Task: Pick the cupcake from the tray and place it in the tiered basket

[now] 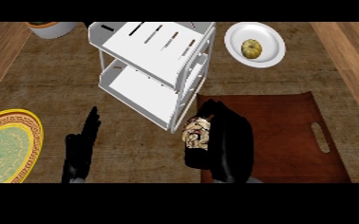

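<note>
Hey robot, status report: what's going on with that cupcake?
Right robot hand curled on cupcake, over tray edge. Left robot hand open, resting. Tiered basket just ahead, nothing between.

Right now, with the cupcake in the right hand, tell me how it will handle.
The cupcake looks small beside the right hand, so probably light. Its swirled top looks soft and may smear. The fingers curl round its side, so it could tip when released.

2 glossy black hands: left hand [79,152], right hand [228,144].
</note>
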Robot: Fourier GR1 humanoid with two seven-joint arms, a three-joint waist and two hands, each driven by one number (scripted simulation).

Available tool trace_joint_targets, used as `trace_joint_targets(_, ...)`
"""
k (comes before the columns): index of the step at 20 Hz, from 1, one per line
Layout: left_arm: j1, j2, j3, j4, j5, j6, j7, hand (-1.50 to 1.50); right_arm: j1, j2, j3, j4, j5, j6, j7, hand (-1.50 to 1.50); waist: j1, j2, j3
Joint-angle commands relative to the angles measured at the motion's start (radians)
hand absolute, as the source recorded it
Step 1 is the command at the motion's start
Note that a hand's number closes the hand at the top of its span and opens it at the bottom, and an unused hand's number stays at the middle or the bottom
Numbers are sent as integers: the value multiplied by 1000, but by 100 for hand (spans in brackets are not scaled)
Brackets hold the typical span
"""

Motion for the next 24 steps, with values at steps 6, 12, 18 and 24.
trace_joint_targets(6, 51, 12, -1, -39, -3, -8, -11, 0, -151, 11, 150, -372, 257, 313, 340, 150, 9, 0, -2)
trace_joint_targets(12, 18, -24, -44, -58, -32, 7, 17, 0, -321, 11, -3, -315, 178, 371, 334, 150, 31, 13, -1)
trace_joint_targets(18, -13, -17, -21, 9, -15, -25, -4, 0, -461, 11, -106, -211, 103, 356, 345, 150, 38, 14, -3)
trace_joint_targets(24, -5, -2, -16, -15, -20, -35, -19, 0, -645, 11, -275, 3, 8, 341, 322, 150, 60, 21, -2)
